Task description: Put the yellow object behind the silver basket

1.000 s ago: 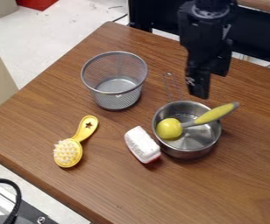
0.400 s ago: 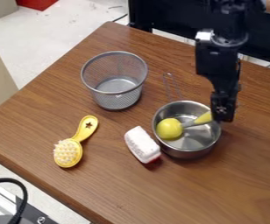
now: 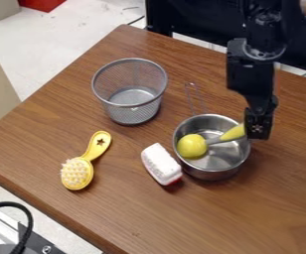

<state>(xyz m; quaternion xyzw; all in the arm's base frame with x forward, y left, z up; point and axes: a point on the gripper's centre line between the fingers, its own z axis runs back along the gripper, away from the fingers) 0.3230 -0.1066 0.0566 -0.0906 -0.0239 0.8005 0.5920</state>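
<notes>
Relative to the earlier frames, we find the gripper (image 3: pixel 258 133) lower and farther toward the right of the view, brought down from above the far side of the metal pot (image 3: pixel 208 174) to the raised handle of the yellow utensil (image 3: pixel 192 146); the last part of this shift is slight. The handle's upper end, visible at first, now lies hidden behind the gripper, while the objects on the table (image 3: pixel 182 213) keep their places. We see the black arm (image 3: pixel 252 74) enter over the table's far edge, with the gripper hanging nearly upright beside the pot's right rim. We cannot tell whether it stands wide, narrow or closed around the handle. The utensil rests in the pot, its round head inside and its handle slanting up over the rim. The silver basket (image 3: pixel 132 113) stands upright toward the table's far corner; the yellow brush (image 3: pixel 77 173) lies toward its near left edge.
</notes>
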